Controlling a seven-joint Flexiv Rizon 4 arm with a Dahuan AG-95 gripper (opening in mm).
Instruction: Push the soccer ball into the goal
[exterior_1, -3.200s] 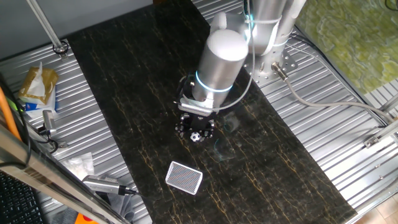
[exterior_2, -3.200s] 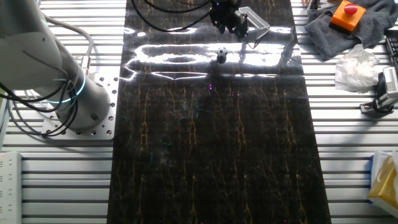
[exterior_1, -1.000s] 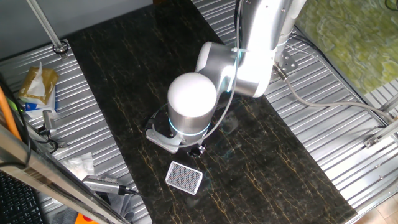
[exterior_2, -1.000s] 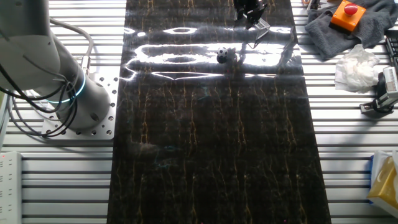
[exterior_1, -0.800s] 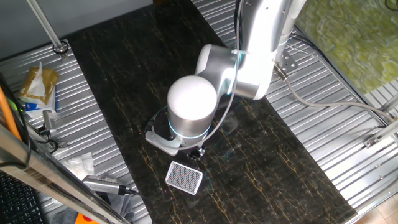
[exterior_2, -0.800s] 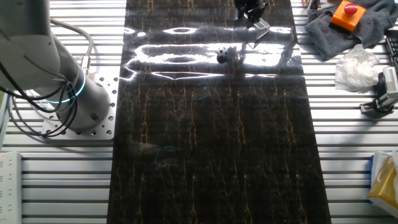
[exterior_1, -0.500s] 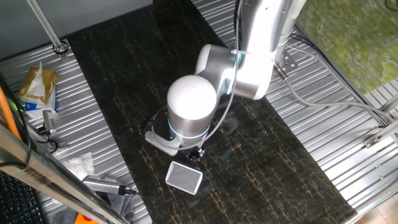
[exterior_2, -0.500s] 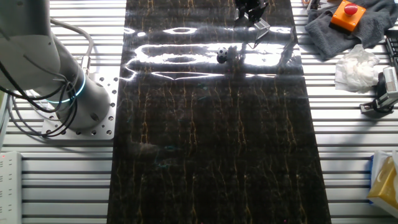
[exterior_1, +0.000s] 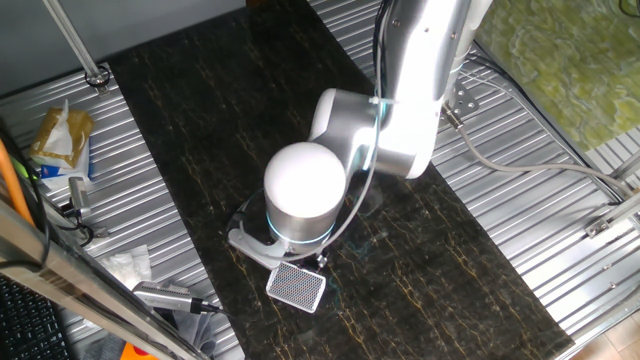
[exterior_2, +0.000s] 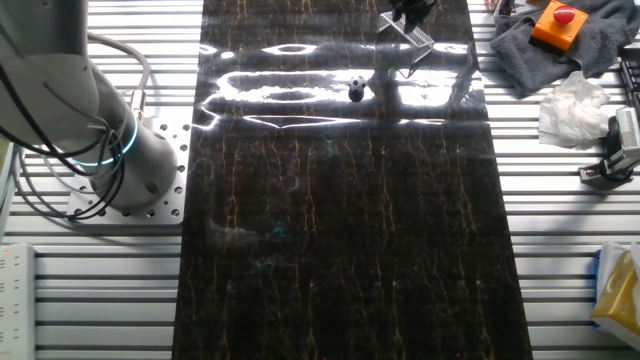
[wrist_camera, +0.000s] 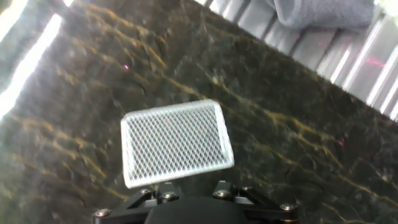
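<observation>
Hand view: shows the goal (wrist_camera: 176, 142), white-rimmed mesh on the dark mat (wrist_camera: 292, 93), just ahead of the gripper (wrist_camera: 198, 198); fingertips hidden, so cannot tell whether spread or closed. Other fixed view: shows the soccer ball (exterior_2: 356, 88) alone out on the mat, apart from the goal (exterior_2: 408, 30) and from the hand hovering by it. Probably calls for coming round behind the ball, on the side away from the goal, staying low, then sweeping slowly along the line to the mesh to avoid a sideways glance.
</observation>
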